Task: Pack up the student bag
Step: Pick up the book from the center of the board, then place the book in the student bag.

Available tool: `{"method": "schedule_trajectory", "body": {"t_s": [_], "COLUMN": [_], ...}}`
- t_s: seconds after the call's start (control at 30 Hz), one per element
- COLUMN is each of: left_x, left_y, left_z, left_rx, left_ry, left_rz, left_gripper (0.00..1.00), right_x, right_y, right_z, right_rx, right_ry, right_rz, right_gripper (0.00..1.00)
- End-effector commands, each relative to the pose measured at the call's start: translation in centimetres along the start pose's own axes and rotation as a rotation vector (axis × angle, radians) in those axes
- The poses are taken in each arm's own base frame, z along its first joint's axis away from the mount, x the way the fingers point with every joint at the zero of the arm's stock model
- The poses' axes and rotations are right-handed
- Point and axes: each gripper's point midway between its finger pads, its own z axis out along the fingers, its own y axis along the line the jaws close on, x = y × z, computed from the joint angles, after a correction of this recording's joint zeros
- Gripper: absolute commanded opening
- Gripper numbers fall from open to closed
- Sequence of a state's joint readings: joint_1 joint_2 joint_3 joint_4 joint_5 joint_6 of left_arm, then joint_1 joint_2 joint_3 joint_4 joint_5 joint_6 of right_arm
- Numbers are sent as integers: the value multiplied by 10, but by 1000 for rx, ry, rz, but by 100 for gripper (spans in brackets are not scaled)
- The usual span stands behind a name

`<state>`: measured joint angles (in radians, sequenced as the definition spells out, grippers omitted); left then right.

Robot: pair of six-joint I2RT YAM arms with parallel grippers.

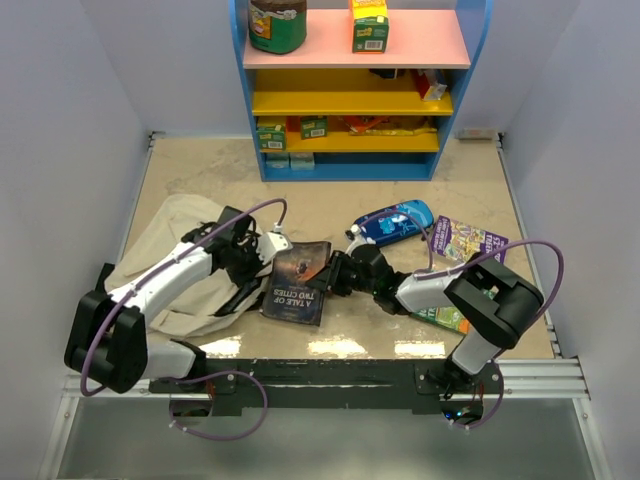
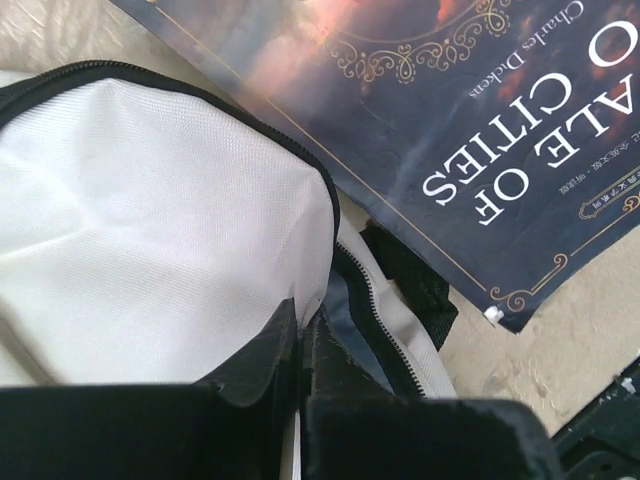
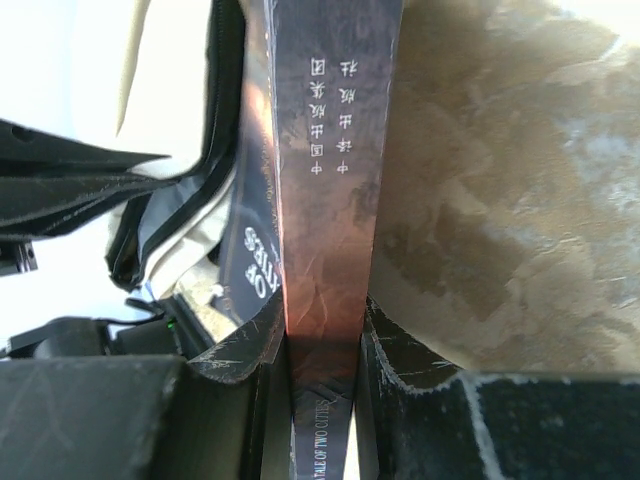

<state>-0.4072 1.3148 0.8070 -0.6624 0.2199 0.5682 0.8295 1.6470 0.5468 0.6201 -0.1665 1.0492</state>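
Note:
The beige student bag (image 1: 170, 265) lies at the left of the table, its zipped mouth facing right. My left gripper (image 1: 262, 248) is shut on the bag's upper flap (image 2: 150, 200) and holds the mouth open, showing the dark lining (image 2: 352, 312). My right gripper (image 1: 333, 274) is shut on the spine of a dark book, "A Tale of Two Cities" (image 1: 297, 283), and holds it tilted just right of the bag's mouth. The book's spine (image 3: 330, 190) sits between my right fingers (image 3: 245, 345). Its cover (image 2: 470, 130) fills the upper right of the left wrist view.
A blue pencil case (image 1: 392, 222) lies behind the right arm. A purple book (image 1: 468, 240) and a green book (image 1: 443, 318) lie at the right. A blue shelf unit (image 1: 350, 90) with goods stands at the back.

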Motion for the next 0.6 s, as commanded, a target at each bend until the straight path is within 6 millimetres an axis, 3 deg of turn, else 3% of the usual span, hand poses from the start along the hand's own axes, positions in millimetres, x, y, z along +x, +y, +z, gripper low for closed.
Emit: {"method": "schedule_trajectory", "body": {"t_s": [0.0, 0.17, 0.27, 0.37, 0.4, 0.47, 0.5, 0.57], "left_x": [-49, -116, -133, -121, -111, -101, -94, -89], "left_y": [17, 24, 19, 13, 10, 7, 5, 4], "left_z": [-37, -108, -136, -124, -112, -101, -95, -89], "left_rx": [-62, -149, -197, -174, -156, -143, -138, -128], "left_ry": [-123, -419, -550, -523, -494, -468, -452, -433], "left_rz": [17, 123, 201, 213, 202, 206, 200, 189], "left_gripper": [0, 0, 0, 0, 0, 0, 0, 0], "right_x": [-25, -51, -64, -75, -83, -88, -94, -97], "right_y": [44, 71, 92, 101, 114, 117, 128, 124], "right_z": [-20, -53, -80, -101, -118, -131, -144, -149], "right_rx": [-151, -216, -257, -253, -287, -265, -288, -256], "right_ry": [-68, -153, -205, -260, -301, -330, -359, -375], "right_rz": [-43, -79, -115, -133, -145, -159, -170, -168], "right_gripper": [0, 0, 0, 0, 0, 0, 0, 0]}}
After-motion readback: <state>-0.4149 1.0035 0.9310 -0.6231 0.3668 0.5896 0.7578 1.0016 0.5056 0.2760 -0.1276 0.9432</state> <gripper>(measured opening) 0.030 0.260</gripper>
